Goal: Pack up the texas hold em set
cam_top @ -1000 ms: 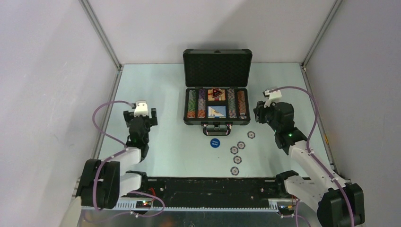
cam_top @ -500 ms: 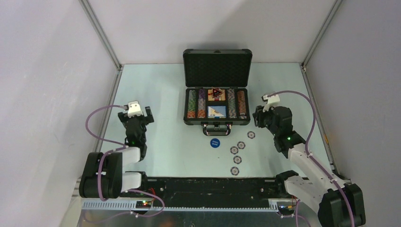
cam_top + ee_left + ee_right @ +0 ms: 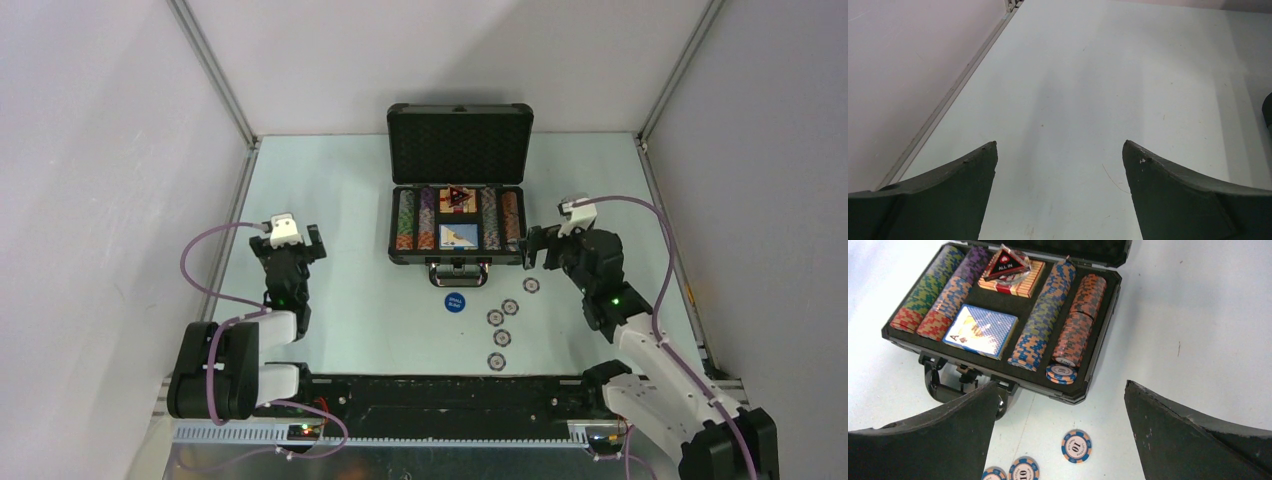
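Note:
The dark briefcase [image 3: 460,143] lies open at the middle back of the table, with rows of striped poker chips [image 3: 1040,322], a red card box [image 3: 1020,286] under a triangular "ALL IN" marker [image 3: 1006,265], and a blue-backed deck [image 3: 980,330] inside. A flat chip [image 3: 1061,373] rests at the front of the rightmost row. Several loose chips [image 3: 502,338] and a blue button [image 3: 455,302] lie in front of the case. My right gripper [image 3: 540,248] [image 3: 1060,385] is open above the chip [image 3: 1076,445] nearest the case's front right corner. My left gripper [image 3: 289,240] [image 3: 1059,145] is open over bare table at the left.
The case handle [image 3: 938,385] sticks out toward me beside my right gripper's left finger. Walls enclose the table at the left, back and right; the left wall's metal rail [image 3: 948,100] runs close to my left gripper.
My right gripper has opened wide, its left finger spreading toward the case's front right corner. My left arm shifted slightly, then stayed still.

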Action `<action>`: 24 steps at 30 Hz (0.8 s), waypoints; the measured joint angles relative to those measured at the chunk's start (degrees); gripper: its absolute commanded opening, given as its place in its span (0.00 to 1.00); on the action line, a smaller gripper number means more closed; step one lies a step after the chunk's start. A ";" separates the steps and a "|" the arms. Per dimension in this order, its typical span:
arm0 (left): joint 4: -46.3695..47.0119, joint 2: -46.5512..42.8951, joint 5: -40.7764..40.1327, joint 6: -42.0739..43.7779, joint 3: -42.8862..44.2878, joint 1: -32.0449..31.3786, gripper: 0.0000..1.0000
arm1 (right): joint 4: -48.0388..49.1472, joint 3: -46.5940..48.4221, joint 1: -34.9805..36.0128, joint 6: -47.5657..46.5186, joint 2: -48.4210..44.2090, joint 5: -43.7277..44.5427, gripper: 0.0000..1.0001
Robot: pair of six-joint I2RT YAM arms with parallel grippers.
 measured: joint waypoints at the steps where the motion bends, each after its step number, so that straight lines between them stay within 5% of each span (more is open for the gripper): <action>1: 0.00 0.00 0.02 -0.02 0.00 0.00 1.00 | -0.04 0.00 0.15 0.15 -0.55 0.09 0.99; 10: 0.00 0.00 0.04 -0.28 0.00 0.00 1.00 | -3.48 0.35 0.46 0.39 -5.38 0.63 0.99; 24: 0.00 0.00 0.04 -0.31 0.00 0.02 1.00 | -11.15 5.42 -2.71 5.49 1.40 2.43 0.99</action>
